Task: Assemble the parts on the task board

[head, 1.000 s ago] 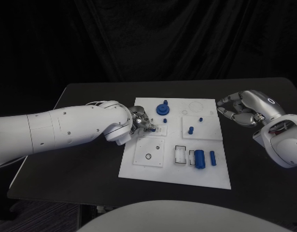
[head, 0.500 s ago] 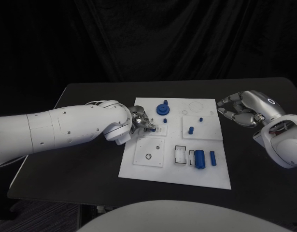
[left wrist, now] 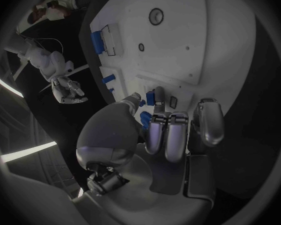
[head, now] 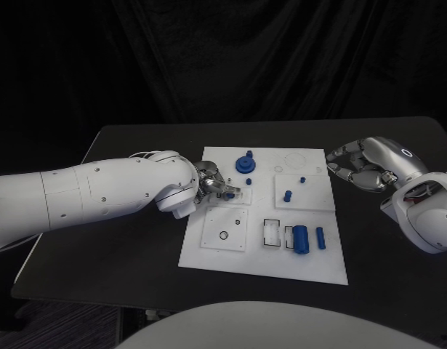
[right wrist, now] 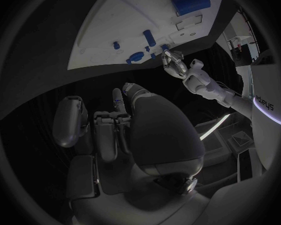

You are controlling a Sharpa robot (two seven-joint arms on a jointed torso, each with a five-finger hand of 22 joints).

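The white task board (head: 246, 251) lies in the middle of the black table. My left hand (head: 213, 186) hovers over the board's left edge, just above a small blue part (head: 230, 195) at a square insert; the same part (left wrist: 158, 96) sits just past the fingertips (left wrist: 168, 127) in the left wrist view. A blue gear-like part (head: 246, 162) stands at the board's far side. Two short blue pegs (head: 287, 195) stand right of centre. A blue cylinder (head: 299, 238) and a slim blue piece (head: 320, 237) lie near the front right. My right hand (head: 363, 166) hovers off the board's right edge, fingers curled in, holding nothing.
The black table (head: 129, 240) has bare room left and right of the board. A square plate with a small ring hole (head: 224, 234) sits at the board's front left. Black curtain closes the back.
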